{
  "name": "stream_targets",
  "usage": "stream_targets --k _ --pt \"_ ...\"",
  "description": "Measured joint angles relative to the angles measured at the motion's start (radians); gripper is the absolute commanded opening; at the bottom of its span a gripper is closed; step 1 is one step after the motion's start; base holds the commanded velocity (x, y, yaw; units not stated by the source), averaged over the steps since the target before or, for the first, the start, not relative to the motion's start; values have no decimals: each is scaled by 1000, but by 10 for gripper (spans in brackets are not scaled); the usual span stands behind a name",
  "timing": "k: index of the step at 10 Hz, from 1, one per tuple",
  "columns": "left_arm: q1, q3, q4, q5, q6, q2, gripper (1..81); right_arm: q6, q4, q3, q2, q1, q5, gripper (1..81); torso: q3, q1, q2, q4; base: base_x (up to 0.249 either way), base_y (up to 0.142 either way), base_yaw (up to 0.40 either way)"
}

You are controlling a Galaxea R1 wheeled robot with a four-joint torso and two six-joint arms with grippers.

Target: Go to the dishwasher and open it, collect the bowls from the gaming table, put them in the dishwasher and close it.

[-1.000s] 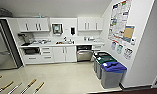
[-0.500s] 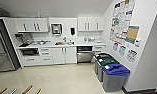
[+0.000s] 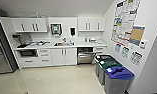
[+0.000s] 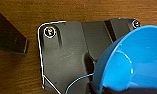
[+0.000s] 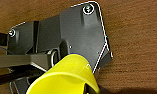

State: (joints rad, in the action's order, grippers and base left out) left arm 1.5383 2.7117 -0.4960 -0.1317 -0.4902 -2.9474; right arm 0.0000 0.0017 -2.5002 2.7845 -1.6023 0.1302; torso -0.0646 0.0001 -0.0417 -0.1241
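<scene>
- You face a small kitchen: white cupboards, a worktop with a sink [image 3: 61, 44], and the dishwasher [image 3: 85, 55] built in to the right of the sink, its top drawn slightly ajar.
- Three lidded waste bins [image 3: 111, 71] stand along the right wall, just right of the dishwasher; the pale floor runs from you up to the cupboards.
- A steel fridge [image 3: 1, 53] is cut off at the left edge.
- In your left wrist view, a blue bowl [image 4: 134, 60] sits close to the camera, its edge gripped; the fingers are too dark to make out.
- In your right wrist view, a yellow bowl [image 5: 66, 77] sits likewise; I cannot tell the grip.
</scene>
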Motion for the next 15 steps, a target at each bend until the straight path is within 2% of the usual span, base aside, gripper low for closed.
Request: stream_targets --k 15 --pt "0 -5 0 0 -3 -2 10 0 0 2 0 -1 1 10 0 1 0 0 202 0 0"
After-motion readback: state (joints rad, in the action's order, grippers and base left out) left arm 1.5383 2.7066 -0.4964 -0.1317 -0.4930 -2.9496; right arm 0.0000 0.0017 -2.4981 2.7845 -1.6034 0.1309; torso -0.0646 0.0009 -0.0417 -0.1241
